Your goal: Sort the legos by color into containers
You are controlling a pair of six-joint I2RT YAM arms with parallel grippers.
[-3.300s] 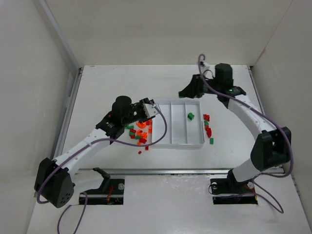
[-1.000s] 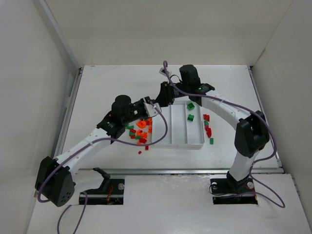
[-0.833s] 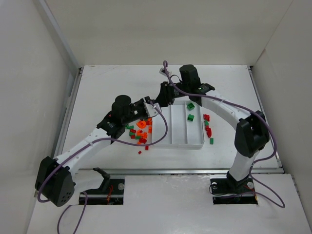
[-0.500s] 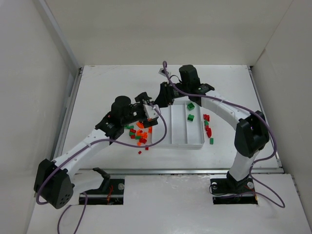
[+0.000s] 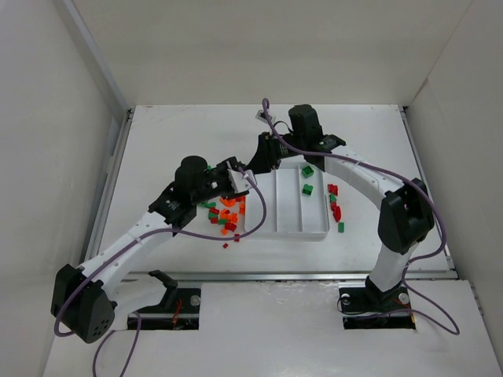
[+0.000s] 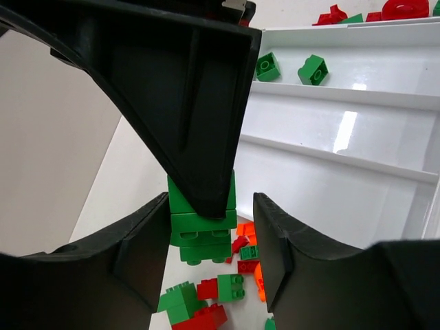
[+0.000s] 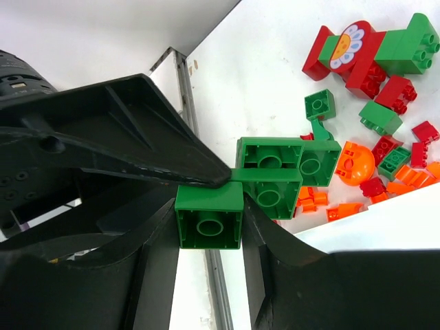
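loose red, green and orange legos on counter, centre-left, beside white tray. two green bricks in its rightmost compartment. left tool part-open astride green stack. right tool clamps same stack.

Seen from above, the spot where the left pincer and right pincer meet is too small for any brick to be made out. In the left wrist view the green brick stack is partly covered by the right pincer, and the white tray is cut off at the right.
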